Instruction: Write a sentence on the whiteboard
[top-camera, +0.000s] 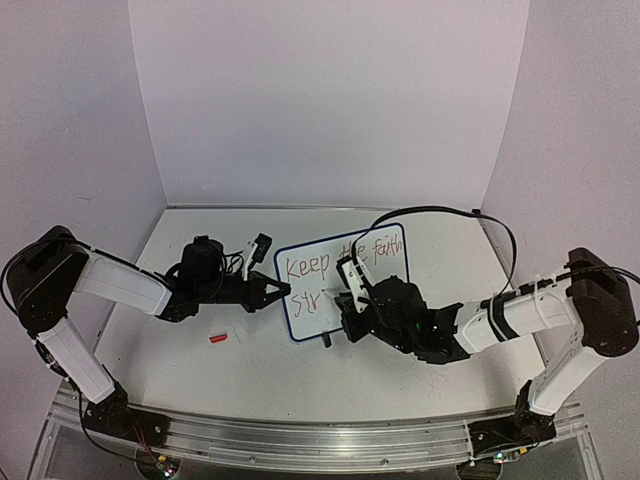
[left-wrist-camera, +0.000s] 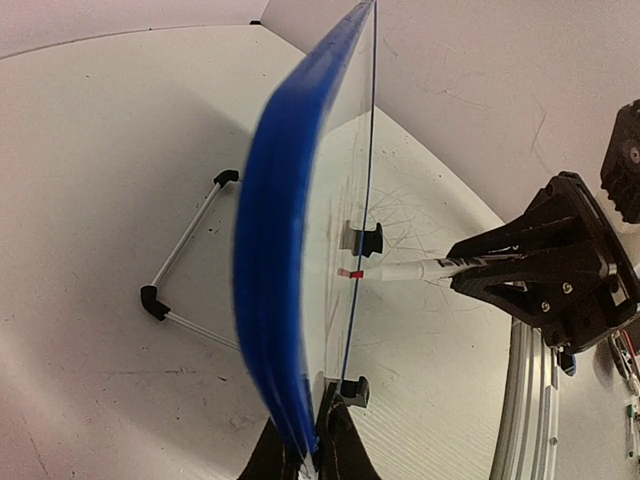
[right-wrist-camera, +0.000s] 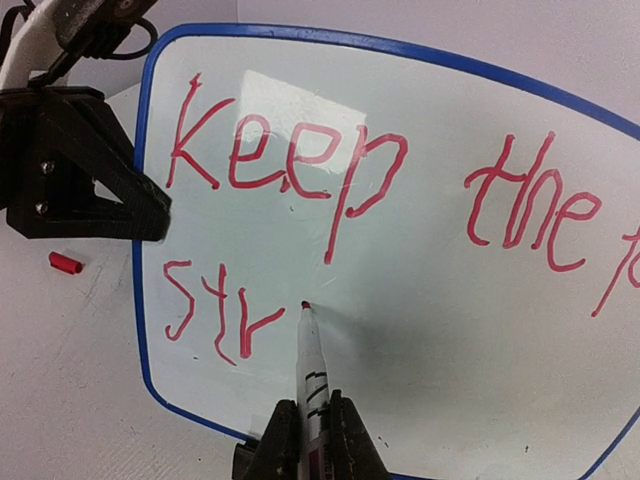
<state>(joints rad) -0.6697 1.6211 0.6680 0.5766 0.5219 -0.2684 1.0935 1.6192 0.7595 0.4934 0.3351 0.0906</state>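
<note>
A white bench (top-camera: 250, 370) enclosed by pale walls carries two arms that meet at its middle. A small red cap (top-camera: 217, 338) lies on the bench just left of the board (top-camera: 305, 322), near the left arm. In the left wrist view, a thin metal rod frame (left-wrist-camera: 185, 260) with black corners lies on the bench behind the board. A black cable (top-camera: 440, 212) loops above the right arm, and that arm's wrist hides the board's lower right part from overhead. The board stands tilted near the bench's middle, blue-rimmed, on two black clip feet (left-wrist-camera: 370, 238). The left pincer (top-camera: 284, 291) is closed on the board's left edge, about halfway up. The right pincer (right-wrist-camera: 308, 440) is closed around a white marker (right-wrist-camera: 312, 375), in front of the board's lower half. The marker's red tip touches the board face just right of the last letter. The sentence (right-wrist-camera: 290, 160) is in red: the top line reads "Keep the faith", the second line so far "Str".
</note>
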